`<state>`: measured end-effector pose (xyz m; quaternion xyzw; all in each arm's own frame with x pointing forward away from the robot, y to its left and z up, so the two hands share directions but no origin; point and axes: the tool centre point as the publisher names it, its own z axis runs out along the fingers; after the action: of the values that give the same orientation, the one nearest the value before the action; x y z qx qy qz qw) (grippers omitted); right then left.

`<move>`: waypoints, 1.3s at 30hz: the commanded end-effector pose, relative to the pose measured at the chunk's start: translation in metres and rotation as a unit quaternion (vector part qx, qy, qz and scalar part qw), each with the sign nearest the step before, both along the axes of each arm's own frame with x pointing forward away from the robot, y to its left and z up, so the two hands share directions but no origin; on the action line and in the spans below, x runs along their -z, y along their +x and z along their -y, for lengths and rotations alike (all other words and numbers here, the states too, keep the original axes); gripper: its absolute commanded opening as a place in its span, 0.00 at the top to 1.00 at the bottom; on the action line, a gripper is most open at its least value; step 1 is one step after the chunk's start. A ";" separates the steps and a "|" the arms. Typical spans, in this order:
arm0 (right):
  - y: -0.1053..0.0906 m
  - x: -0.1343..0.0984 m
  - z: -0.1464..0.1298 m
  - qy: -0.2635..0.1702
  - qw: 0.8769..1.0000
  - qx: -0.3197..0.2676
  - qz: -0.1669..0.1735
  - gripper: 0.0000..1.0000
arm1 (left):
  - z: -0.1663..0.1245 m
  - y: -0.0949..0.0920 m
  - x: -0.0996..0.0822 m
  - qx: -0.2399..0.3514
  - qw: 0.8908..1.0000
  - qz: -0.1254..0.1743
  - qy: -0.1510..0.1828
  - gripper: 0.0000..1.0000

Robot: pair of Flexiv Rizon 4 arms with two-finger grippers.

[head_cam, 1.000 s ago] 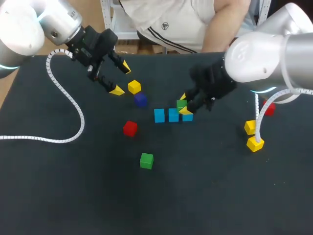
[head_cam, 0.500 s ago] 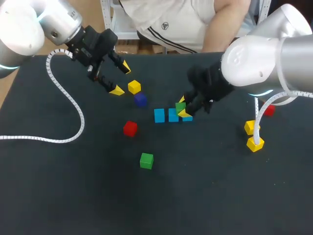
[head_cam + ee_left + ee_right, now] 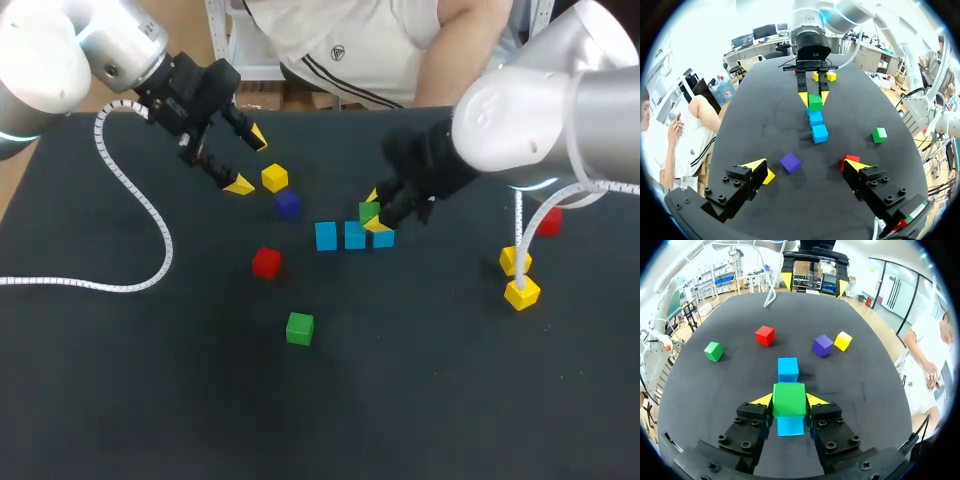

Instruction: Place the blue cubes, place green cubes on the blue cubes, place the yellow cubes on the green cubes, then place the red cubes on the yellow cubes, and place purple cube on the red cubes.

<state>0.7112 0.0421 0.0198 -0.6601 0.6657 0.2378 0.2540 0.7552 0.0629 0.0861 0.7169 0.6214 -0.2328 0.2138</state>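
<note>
The right gripper is clamping one green cube over three blue cubes; the left gripper is gaping, empty. Another green cube, three yellow cubes, two red cubes and one purple cube are lying loose.

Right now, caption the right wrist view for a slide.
Right gripper holds a green cube over the row of blue cubes on the black tabletop.

Jaws of the left arm gape wide; right arm jaws pinch a green cube.
</note>
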 end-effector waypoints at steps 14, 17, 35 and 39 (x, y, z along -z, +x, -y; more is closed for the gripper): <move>0.005 0.007 0.001 0.010 1.000 -0.004 -0.019 1.00 | 0.000 0.003 0.000 0.003 1.000 -0.002 0.001 0.00; 0.005 0.007 0.001 0.010 1.000 -0.005 -0.020 1.00 | 0.000 0.003 0.000 0.003 1.000 -0.002 0.001 0.00; 0.005 0.012 0.000 0.005 1.000 -0.006 -0.025 0.98 | 0.000 0.003 0.000 0.003 1.000 -0.002 0.001 0.00; 0.005 0.012 0.000 0.006 1.000 -0.005 -0.024 0.99 | 0.000 0.003 0.000 0.003 1.000 -0.002 0.001 0.00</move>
<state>0.7156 0.0419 0.0091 -0.6563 0.6673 0.2577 0.2400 0.7552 0.0629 0.0861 0.7169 0.6214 -0.2328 0.2138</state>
